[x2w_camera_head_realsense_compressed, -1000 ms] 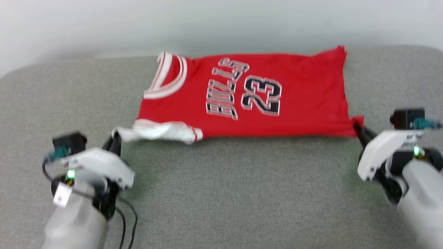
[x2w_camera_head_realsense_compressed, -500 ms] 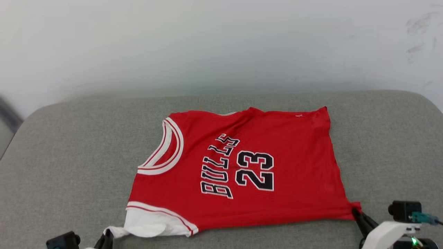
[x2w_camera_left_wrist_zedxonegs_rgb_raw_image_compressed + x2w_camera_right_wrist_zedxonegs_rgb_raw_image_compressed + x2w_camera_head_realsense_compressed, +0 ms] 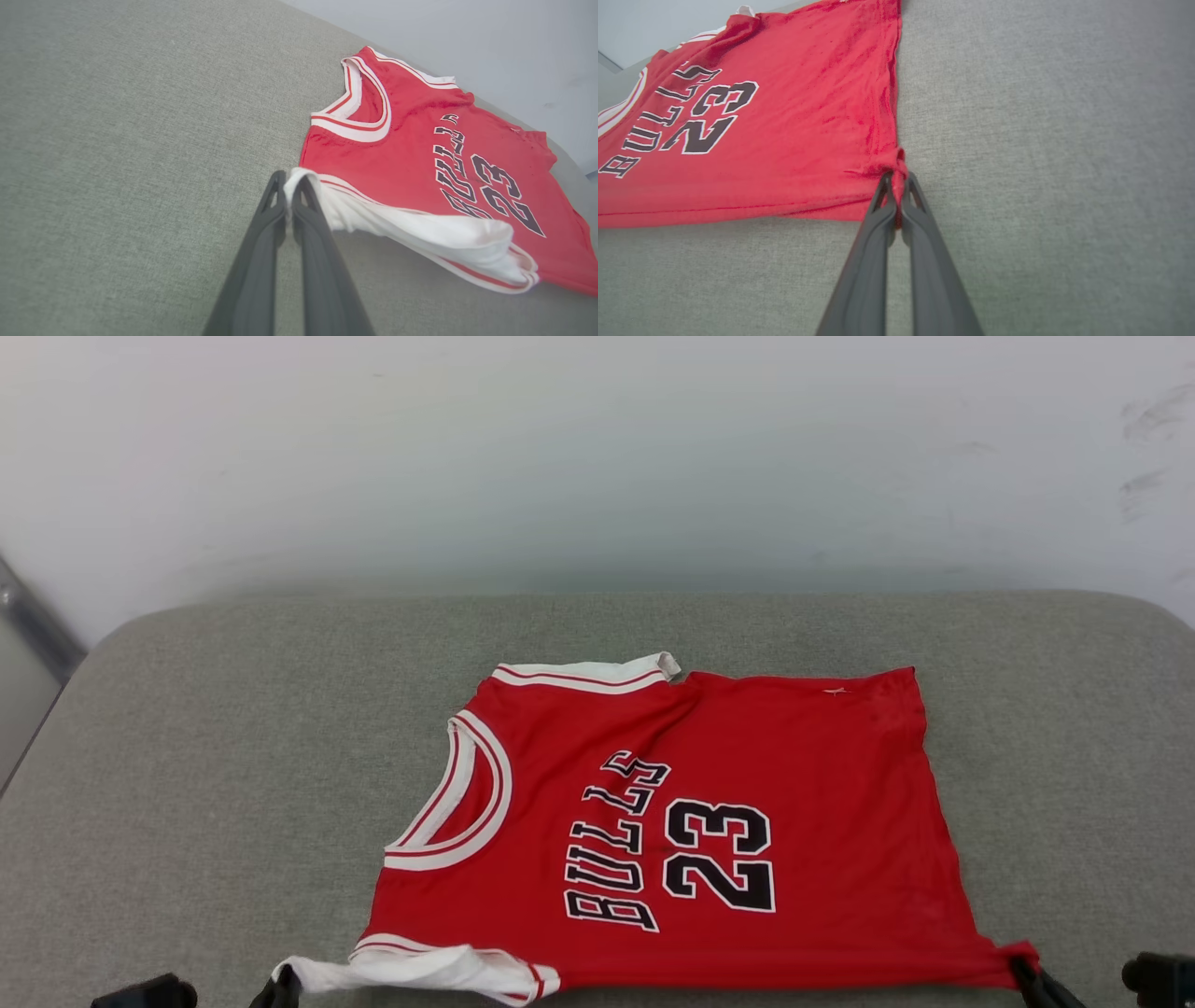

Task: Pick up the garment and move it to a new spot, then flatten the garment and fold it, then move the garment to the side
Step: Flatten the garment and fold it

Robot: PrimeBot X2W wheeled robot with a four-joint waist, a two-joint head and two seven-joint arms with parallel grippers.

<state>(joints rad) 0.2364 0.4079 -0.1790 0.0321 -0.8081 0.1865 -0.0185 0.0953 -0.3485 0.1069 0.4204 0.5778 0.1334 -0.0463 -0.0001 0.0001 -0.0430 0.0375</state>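
The garment, a red jersey with black letters and the number 23, lies front up on the grey cushion, neck to the left. My left gripper is shut on the tip of the near white sleeve, its fingers pinching the cloth. At the near right, my right gripper is shut on the red hem corner, with its fingers closed around the bunched fabric. The far white sleeve lies folded along the jersey's back edge.
The grey cushion's back edge meets a pale wall. Its left edge drops off near a darker strip. Bare cushion lies left, right and behind the jersey.
The head camera has tilted up, so the wall fills more of the picture and both arms have slid to the bottom edge. The far white sleeve now shows. Both grips hold unchanged.
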